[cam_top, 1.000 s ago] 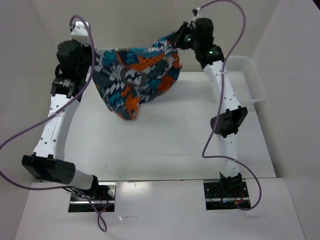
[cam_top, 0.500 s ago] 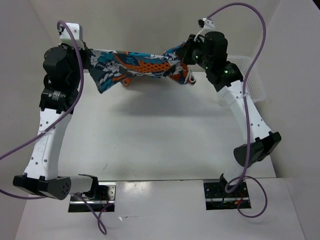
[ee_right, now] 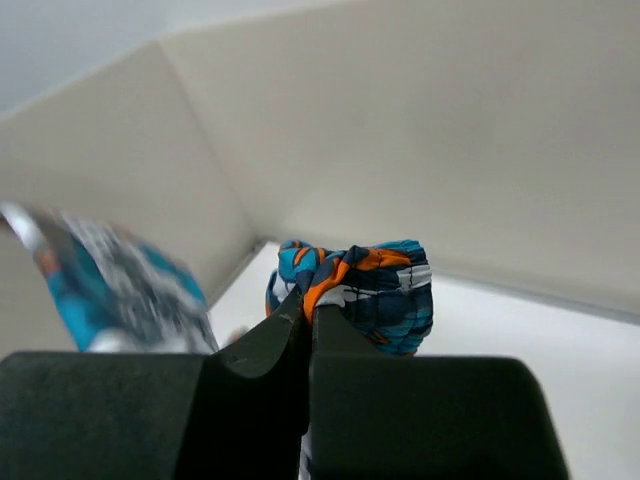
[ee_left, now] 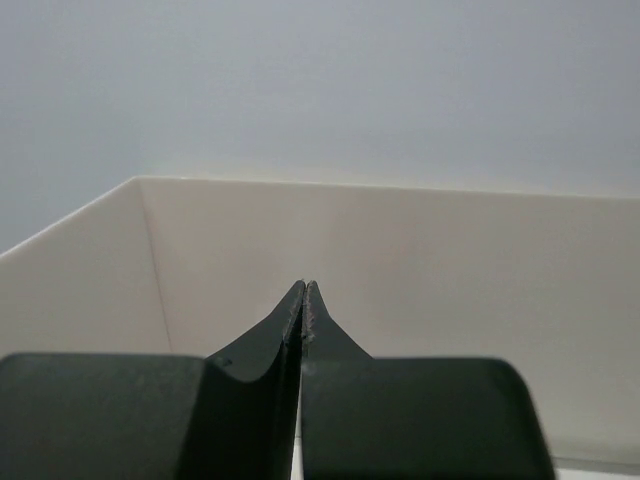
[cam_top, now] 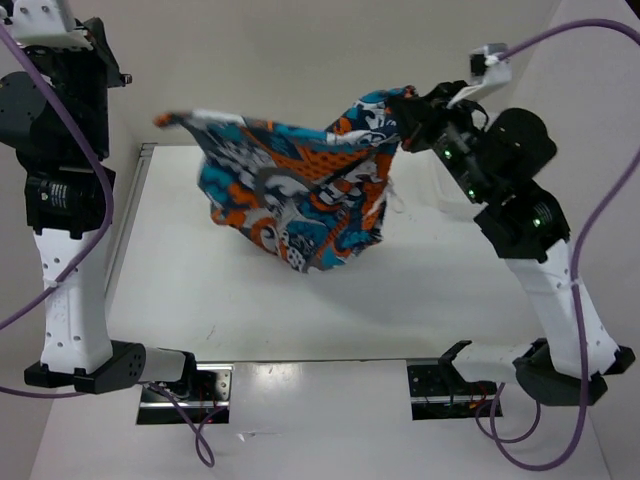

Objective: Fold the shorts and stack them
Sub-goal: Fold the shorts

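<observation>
table: a white surface walled on its far and side edges; no folded stack is seen on it.
shorts: carried in the air over the far half of the table, bunched and unfolded. One corner is pinched at 2 o'clock. The opposite corner is flung out toward 10 o'clock, and nothing is seen holding it. Whether the lowest fold touches the table cannot be told.
right gripper: jaws clamped on a wad of the shorts at their 2 o'clock corner.
left gripper: jaws pressed together with no cloth between them. It is pointed at the far wall and raised at the 10 o'clock side, apart from the shorts.
step in hand: judged to be the spreading-out of the garment; the first fold is not yet begun.
next move: the loose corner would have to be taken by the left gripper, its jaws parted first, or the shorts lowered and drawn flat on the table before any fold is made.
</observation>
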